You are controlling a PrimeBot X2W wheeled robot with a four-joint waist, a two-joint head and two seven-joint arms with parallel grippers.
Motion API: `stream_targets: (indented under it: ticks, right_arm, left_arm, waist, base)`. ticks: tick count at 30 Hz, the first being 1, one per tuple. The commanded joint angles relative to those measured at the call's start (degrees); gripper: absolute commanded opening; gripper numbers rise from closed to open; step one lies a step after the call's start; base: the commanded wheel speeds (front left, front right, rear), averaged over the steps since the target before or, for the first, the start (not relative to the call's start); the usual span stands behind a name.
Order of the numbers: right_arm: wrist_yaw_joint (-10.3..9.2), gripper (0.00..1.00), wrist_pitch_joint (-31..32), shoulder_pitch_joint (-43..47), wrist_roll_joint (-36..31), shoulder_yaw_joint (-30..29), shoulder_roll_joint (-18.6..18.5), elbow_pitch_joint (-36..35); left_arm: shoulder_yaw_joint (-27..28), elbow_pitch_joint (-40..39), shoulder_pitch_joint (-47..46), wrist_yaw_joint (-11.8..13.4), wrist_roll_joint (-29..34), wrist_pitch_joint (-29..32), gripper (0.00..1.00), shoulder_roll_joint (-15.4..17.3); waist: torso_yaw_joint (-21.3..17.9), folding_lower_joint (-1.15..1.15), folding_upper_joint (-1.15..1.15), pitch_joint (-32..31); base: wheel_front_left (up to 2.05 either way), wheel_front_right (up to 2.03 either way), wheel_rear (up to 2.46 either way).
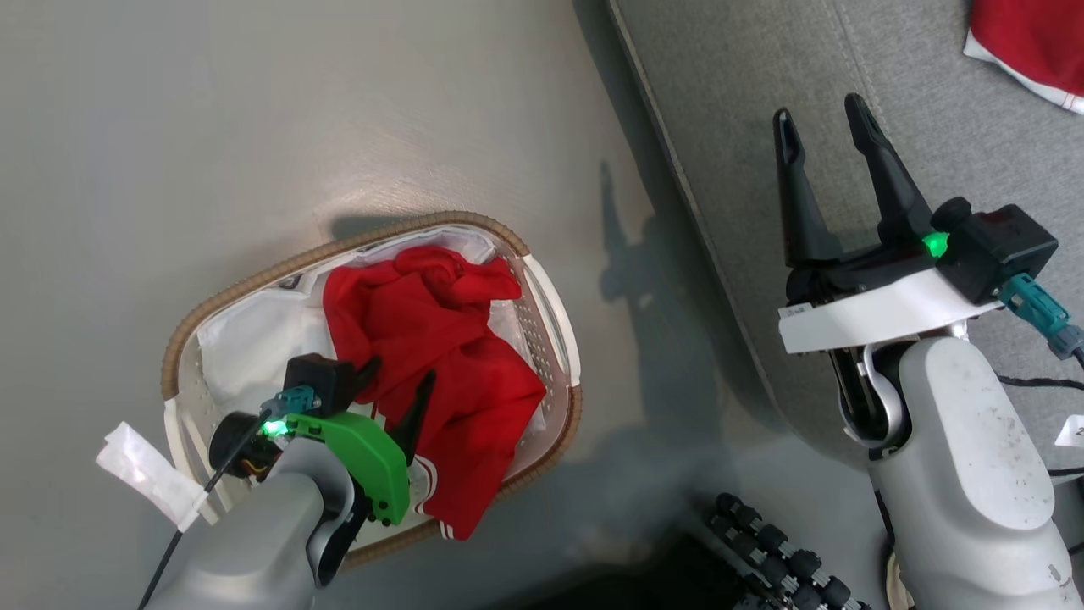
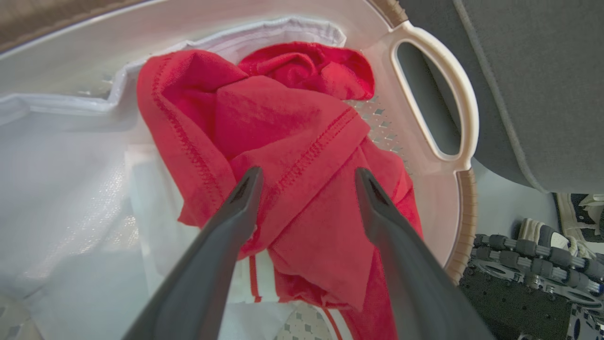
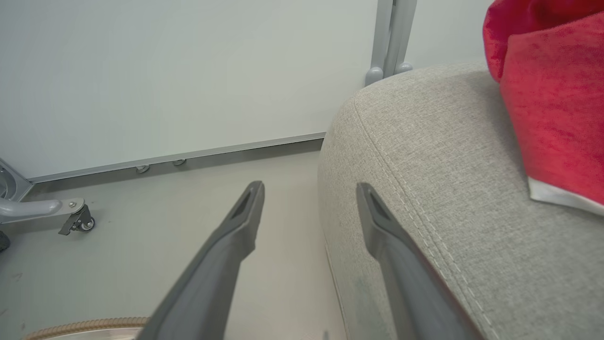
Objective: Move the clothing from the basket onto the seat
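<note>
A crumpled red garment (image 1: 440,356) (image 2: 292,156) with white stripes lies in the oval white basket (image 1: 555,313) (image 2: 453,108), which stands on the floor left of the grey seat (image 1: 847,76) (image 3: 448,189). My left gripper (image 1: 398,377) (image 2: 306,177) hangs open inside the basket, its fingers on either side of a fold of the red cloth, holding nothing. My right gripper (image 1: 821,119) (image 3: 309,191) is open and empty over the seat's near edge. Another red garment (image 1: 1033,42) (image 3: 552,94) with a white hem lies on the seat.
The basket's white lining (image 1: 254,339) (image 2: 71,179) is bare on the left side. A strip of the robot's dark wheeled base (image 1: 779,551) (image 2: 519,264) lies at the lower right of the basket. A caster leg (image 3: 71,217) and a white wall (image 3: 188,71) stand beyond the floor.
</note>
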Motion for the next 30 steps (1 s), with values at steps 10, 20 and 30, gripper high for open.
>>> stream_targets:
  ticks: [10,20,30]
  right_arm:
    - [-0.06,1.00,-0.3,-2.4,1.9,0.8,-0.1,-1.1]
    - [-0.06,1.00,-0.3,-2.7,3.1,1.3,-0.1,-1.8]
    - [-0.06,1.00,-0.3,-2.3,2.4,1.2,-0.1,-0.6]
  left_arm:
    - [-8.8,2.3,-7.6,-0.2,-2.7,-1.0,1.00,2.6]
    - [-16.0,6.5,-12.4,-0.2,-4.5,2.4,1.00,3.2]
    - [-18.3,8.2,-10.1,-0.2,-7.4,3.8,0.00,2.0]
  waist:
    - [-2.8,0.00,0.00,5.3]
    - [-4.5,0.00,0.00,7.8]
    - [-3.8,0.00,0.00,4.4]
  base:
    - [0.00,0.00,0.00]
    - [0.00,0.00,0.00]
    - [0.00,0.00,0.00]
